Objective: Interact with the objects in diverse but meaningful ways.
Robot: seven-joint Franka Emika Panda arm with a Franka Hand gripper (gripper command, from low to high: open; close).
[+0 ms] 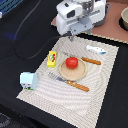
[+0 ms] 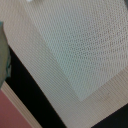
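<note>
No print on the white carton (image 1: 28,80) or yellow packet (image 1: 51,59) was readable — my gripper (image 1: 71,36) was in plain view, and it was open.

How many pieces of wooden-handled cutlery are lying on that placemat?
2. A knife lies on the far side of the plate, towards the exterior view's right. A fork lies along the plate's near edge. None seem hidden.

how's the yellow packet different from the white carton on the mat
The yellow packet is yellow with red print and lies flat beside the plate; the white carton is pale with a blue top, stands upright, looks bulkier and sits near the mat's edge. Both rest on the striped mat.
</note>
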